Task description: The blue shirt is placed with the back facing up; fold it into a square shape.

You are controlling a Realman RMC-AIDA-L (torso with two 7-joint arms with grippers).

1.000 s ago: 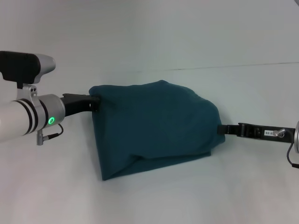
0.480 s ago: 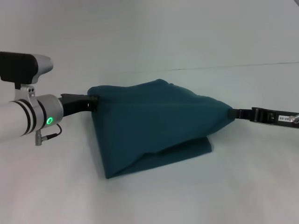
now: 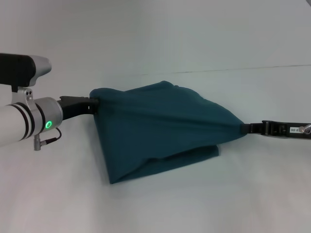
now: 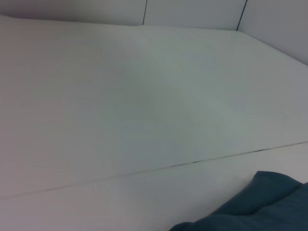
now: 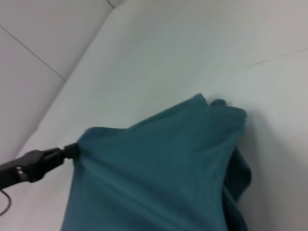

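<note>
Blue shirt (image 3: pixel 160 128) bunched mid-table (image 3: pixel 155 208), near folded hem resting on surface, upper layer lifted and stretched taut between both grippers; left gripper (image 3: pixel 95 103) at shirt's far-left corner, fingers clamped on fabric there, arm low over table's left side; right gripper (image 3: pixel 244 128) at shirt's right tip, clamped on cloth, pulling it to sharp point clear of surface; in right wrist view, black gripper (image 5: pixel 72 150) pinching opposite corner; table seam (image 3: pixel 252 69) beyond shirt.
</note>
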